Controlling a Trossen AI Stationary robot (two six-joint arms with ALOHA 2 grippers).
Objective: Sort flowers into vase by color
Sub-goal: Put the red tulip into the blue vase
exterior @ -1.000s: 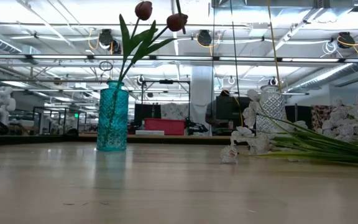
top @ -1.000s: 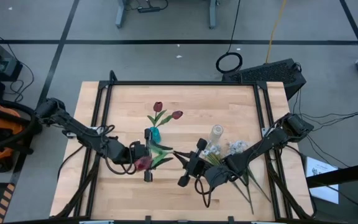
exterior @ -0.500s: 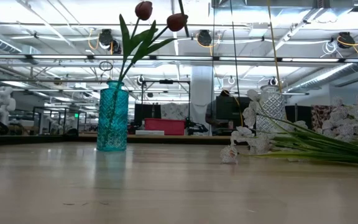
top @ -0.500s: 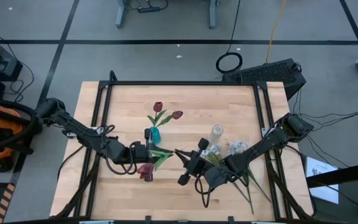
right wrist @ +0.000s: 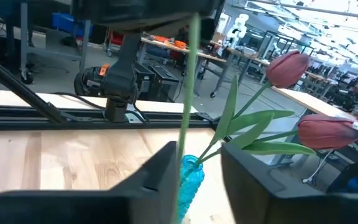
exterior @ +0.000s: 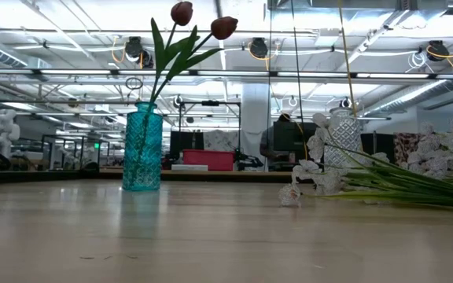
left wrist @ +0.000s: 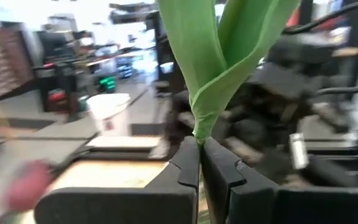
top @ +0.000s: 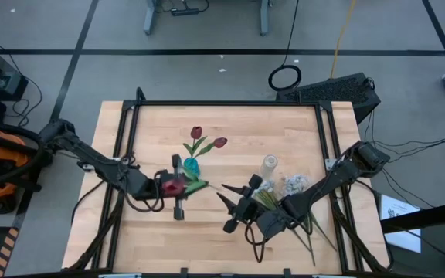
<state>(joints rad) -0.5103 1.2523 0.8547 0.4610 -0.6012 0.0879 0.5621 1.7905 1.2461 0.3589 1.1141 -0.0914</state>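
Left gripper: fingers clamped on a dark red tulip-headed green stem, now lifted beside the teal ribbed glass vase for insertion with two red tulips. Right gripper: fingers parted, stem released since earlier. White blossom sprays lie on the desk.

Two dark jointed arms, black cables looped alongside (matte black, chunky angular fingers).
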